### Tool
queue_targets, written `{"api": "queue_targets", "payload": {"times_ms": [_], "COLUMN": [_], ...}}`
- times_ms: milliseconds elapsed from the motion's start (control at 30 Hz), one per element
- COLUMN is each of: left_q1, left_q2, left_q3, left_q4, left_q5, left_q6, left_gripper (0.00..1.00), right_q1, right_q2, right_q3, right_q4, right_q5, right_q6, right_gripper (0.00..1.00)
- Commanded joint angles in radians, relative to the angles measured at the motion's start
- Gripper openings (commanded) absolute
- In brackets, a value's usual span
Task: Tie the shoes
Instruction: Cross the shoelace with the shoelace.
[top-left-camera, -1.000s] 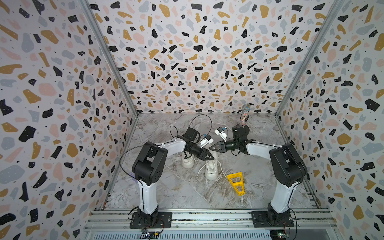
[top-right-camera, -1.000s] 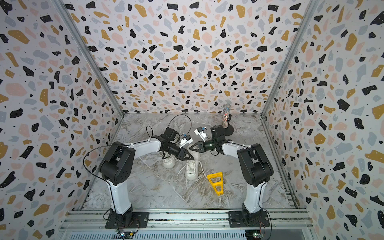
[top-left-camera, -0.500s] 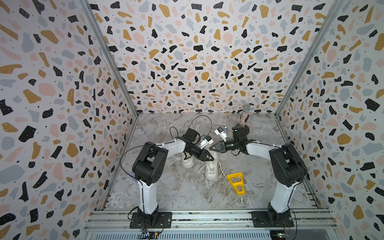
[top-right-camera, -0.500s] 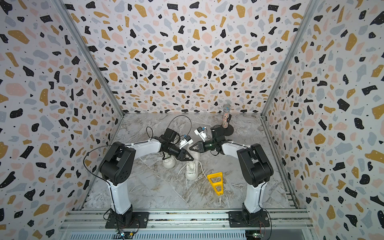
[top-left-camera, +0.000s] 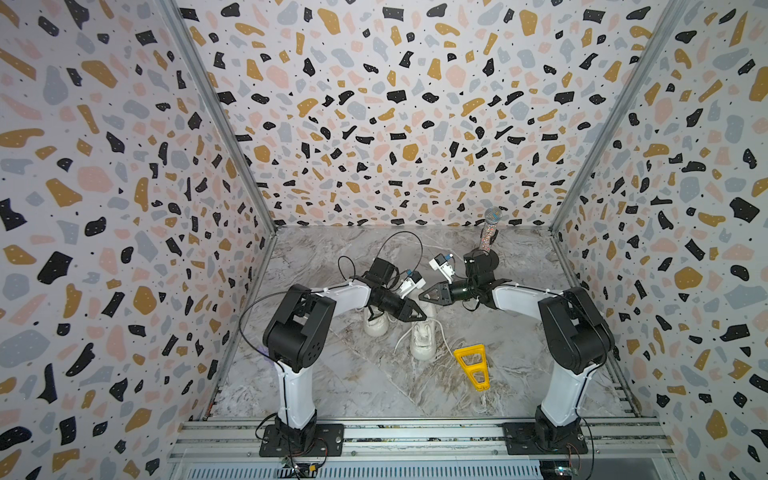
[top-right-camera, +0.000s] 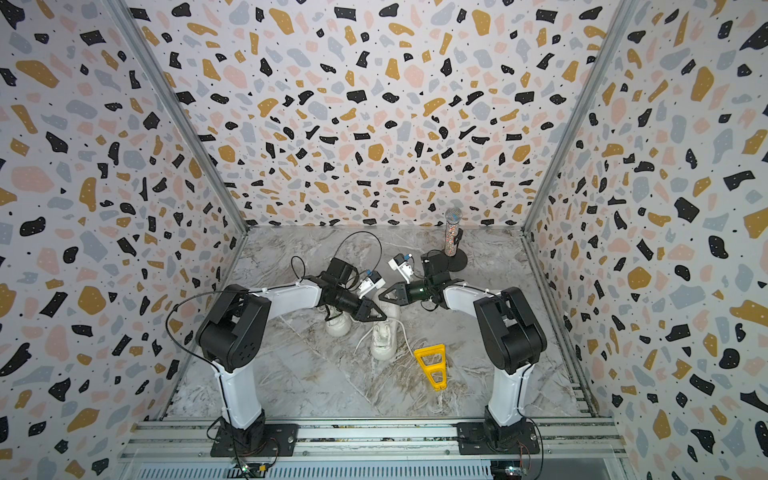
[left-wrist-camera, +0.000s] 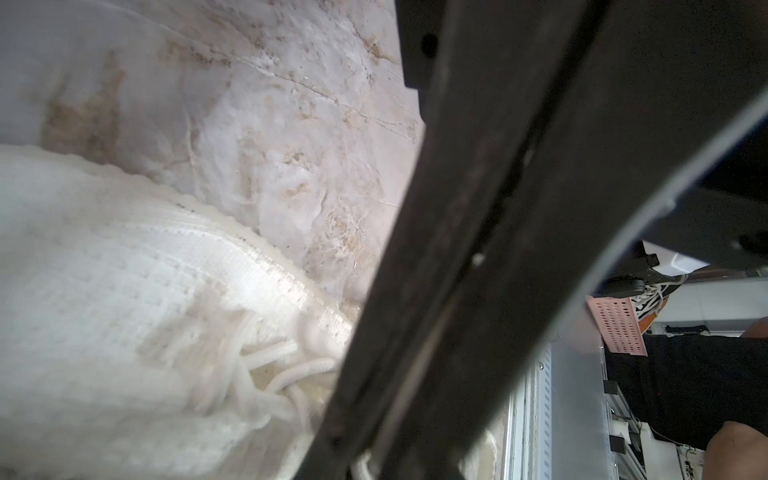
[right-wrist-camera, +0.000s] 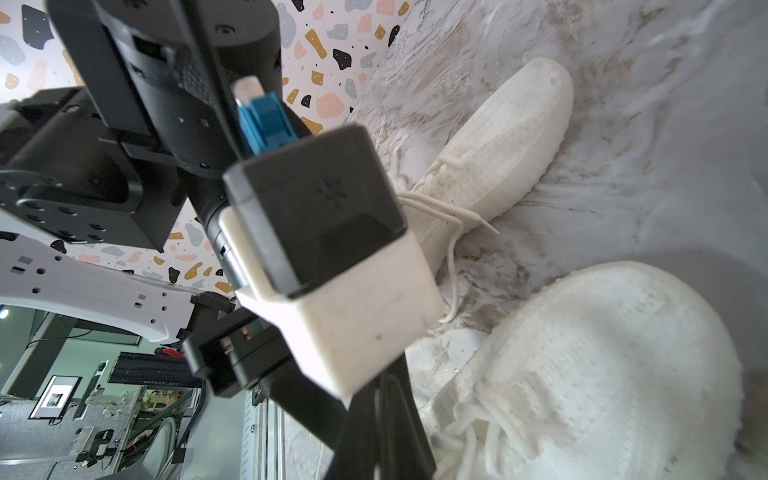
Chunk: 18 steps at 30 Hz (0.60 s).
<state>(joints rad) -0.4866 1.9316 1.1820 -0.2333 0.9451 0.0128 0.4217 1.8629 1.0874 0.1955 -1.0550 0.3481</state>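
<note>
Lying side by side mid table (top-left-camera: 353, 386), the shoes (top-left-camera: 424, 345) look light and soft; laces (right-wrist-camera: 454, 270) limp and thin, best pinched near their free ends. Right end effector (top-left-camera: 424, 296) closed, seemingly holding nothing; left end effector (top-left-camera: 417, 317) over the laces, its gap impossible to tell.

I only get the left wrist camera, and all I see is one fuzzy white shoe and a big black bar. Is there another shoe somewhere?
Observer: Yes, a second shoe stands beside the shoe you see, partly under the left arm.
Operator: Where's the other gripper?
Observer: The right gripper is shut and points toward the left gripper, with their tips close together.
Operator: Is anything else lying around?
Observer: A yellow triangle frame lies beside your shoe, on the side of the right arm.
</note>
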Motion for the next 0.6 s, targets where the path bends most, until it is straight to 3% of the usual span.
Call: {"api": "queue_targets", "payload": {"times_ms": [0, 200, 367, 433, 567], "left_q1": [-0.012, -0.012, -0.012, -0.011, -0.01], "left_q2": [-0.026, -0.047, -0.067, -0.081, -0.103], "left_q3": [-0.022, -0.035, -0.041, -0.048, -0.06], "left_q4": [0.02, 0.02, 0.026, 0.031, 0.037], "left_q5": [-0.017, -0.022, -0.016, -0.014, -0.003], "left_q6": [-0.021, -0.003, 0.013, 0.022, 0.046], "left_gripper": [0.23, 0.17, 0.06, 0.0, 0.0], "right_q1": [0.002, 0.001, 0.001, -0.001, -0.034], "right_q2": [-0.059, -0.072, -0.105, -0.132, -0.18], "right_q3": [0.005, 0.015, 0.018, 0.026, 0.042], "right_q4": [0.027, 0.027, -0.051, -0.142, -0.34], "right_q5": [-0.017, -0.022, -0.017, -0.005, 0.016], "right_q6": [0.015, 0.027, -0.034, -0.109, -0.252], "right_gripper": [0.0, 0.0, 0.0, 0.08, 0.26]}}
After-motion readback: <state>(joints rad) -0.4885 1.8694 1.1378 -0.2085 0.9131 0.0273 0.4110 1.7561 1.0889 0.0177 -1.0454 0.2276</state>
